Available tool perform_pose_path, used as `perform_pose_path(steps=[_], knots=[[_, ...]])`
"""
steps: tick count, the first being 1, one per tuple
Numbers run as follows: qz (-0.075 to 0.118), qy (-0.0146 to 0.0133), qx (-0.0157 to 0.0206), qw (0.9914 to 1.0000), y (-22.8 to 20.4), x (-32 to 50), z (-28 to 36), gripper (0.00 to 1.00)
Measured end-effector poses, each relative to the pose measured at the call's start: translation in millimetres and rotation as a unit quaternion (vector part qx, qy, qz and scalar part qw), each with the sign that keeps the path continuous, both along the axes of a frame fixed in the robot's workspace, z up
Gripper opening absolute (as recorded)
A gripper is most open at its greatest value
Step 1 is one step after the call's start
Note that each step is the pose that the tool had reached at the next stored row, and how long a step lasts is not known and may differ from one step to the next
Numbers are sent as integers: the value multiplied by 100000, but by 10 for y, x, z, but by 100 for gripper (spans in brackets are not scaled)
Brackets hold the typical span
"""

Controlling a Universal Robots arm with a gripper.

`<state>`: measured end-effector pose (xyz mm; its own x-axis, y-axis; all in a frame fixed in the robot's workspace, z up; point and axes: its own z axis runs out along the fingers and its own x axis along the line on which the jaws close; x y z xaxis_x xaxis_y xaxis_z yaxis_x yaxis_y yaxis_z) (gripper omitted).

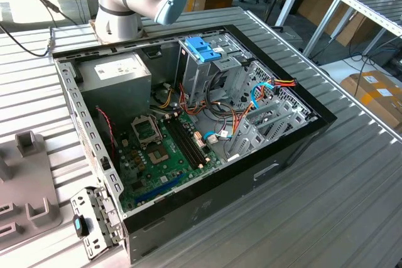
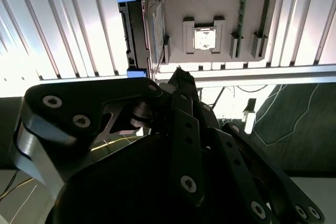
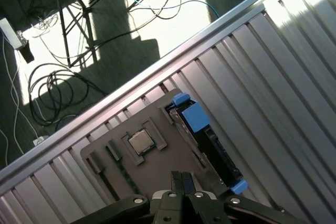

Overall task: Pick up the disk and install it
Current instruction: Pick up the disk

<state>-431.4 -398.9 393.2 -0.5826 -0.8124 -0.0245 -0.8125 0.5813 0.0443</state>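
The disk point(image 3: 212, 148) stands on its edge in a slot of a grey holder plate point(image 3: 168, 124), with blue rails at both of its ends. In the second wrist view the disk point(image 2: 143, 30) appears as a thin dark slab with a blue rail tip. My gripper point(image 3: 182, 177) hovers above the holder plate, beside the disk and apart from it. The fingers point(image 2: 178, 73) are shut together with nothing between them.
A square chip point(image 3: 139, 141) lies in a pocket of the holder plate next to the disk. The open computer case point(image 1: 276, 161) lies on the ribbed table, with a blue-handled drive cage point(image 1: 202, 49), a power-supply box point(image 1: 119, 75) and a motherboard point(image 1: 164, 149). Cables lie on the floor past the table edge point(image 3: 131, 85).
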Motion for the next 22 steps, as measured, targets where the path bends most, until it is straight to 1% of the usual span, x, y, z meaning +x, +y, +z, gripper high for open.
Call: perform_pose_path(steps=[14,22], knots=[[1724,0,-1,99985,0,0,0,11],[2924,2,-1,99957,0,0,0,11]])
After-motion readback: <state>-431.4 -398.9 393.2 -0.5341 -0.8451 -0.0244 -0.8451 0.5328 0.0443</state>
